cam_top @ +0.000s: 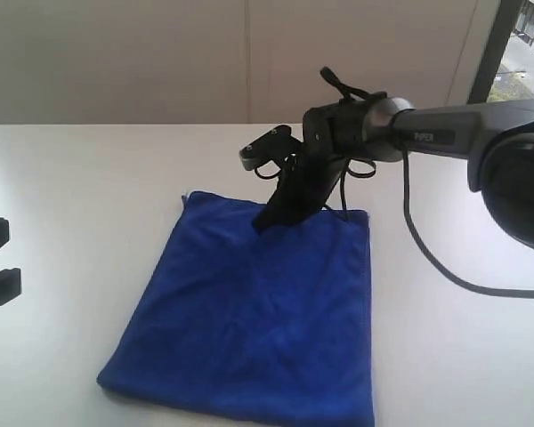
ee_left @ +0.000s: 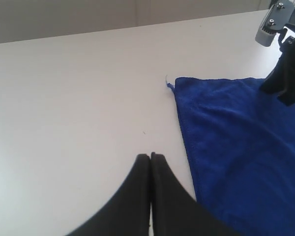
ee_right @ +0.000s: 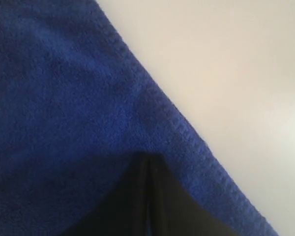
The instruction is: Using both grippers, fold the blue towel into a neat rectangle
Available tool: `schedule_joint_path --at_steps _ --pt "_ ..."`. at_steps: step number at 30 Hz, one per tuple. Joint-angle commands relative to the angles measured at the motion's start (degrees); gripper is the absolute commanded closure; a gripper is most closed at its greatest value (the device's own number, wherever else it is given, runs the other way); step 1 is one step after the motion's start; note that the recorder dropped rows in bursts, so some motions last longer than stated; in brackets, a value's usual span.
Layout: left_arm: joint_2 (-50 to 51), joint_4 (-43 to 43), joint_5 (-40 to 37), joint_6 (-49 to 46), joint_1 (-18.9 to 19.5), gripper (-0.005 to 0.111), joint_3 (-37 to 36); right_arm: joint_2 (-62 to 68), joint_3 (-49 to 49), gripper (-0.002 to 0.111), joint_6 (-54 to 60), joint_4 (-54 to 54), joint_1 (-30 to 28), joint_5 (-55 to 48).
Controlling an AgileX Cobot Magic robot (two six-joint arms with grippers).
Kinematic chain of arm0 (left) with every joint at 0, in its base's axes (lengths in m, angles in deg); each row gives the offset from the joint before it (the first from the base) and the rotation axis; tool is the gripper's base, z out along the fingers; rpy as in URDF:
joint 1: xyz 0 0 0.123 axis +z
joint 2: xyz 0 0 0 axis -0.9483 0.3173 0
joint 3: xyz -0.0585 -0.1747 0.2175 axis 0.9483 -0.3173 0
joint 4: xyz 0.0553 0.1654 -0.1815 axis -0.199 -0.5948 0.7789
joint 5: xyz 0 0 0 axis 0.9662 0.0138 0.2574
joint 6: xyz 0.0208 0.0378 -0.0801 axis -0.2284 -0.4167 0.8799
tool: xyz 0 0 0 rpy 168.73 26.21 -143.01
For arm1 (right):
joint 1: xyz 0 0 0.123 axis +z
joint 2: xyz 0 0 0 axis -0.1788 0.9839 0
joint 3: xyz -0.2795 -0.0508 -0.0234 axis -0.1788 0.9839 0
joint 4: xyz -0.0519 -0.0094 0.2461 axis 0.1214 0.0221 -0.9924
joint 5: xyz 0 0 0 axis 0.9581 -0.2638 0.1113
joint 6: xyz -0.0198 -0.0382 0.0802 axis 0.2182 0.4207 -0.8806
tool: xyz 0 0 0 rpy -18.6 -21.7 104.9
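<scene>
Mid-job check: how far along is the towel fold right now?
Done: no fold shows; the blue towel lies spread flat on the table. In hand: the right gripper, shut, has its tips down on the towel by its far edge; whether it pinches cloth is unclear. The left gripper, shut, is over bare table beside the towel. Left: every fold.

White desk point(cam_top: 89, 178); blue towel point(cam_top: 258, 320) spread flat on it near the middle, thin loose thread point(ee_left: 167, 82) at one far corner.
</scene>
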Motion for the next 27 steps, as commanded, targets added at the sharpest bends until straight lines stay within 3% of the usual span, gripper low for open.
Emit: schedule_joint_path --at_steps 1,8,12,18,27 --pt "-0.3 1.2 0.0 0.3 0.2 0.107 -0.5 -3.1 0.4 0.108 2.5 0.7 0.5 -0.6" --pt "-0.3 1.2 0.5 0.3 0.2 0.107 -0.5 -10.9 1.0 0.108 1.7 0.7 1.7 -14.6" --pt "-0.3 1.2 0.5 0.4 0.2 0.107 -0.5 -11.7 4.2 0.108 -6.1 9.0 1.7 -16.8" --pt "-0.3 1.2 0.5 0.6 0.2 0.107 -0.5 -10.1 10.7 0.108 -9.3 13.9 1.7 -15.0" --pt "-0.3 1.2 0.5 1.3 0.2 0.107 -0.5 -5.6 11.2 0.108 -14.9 21.2 1.7 -11.8"
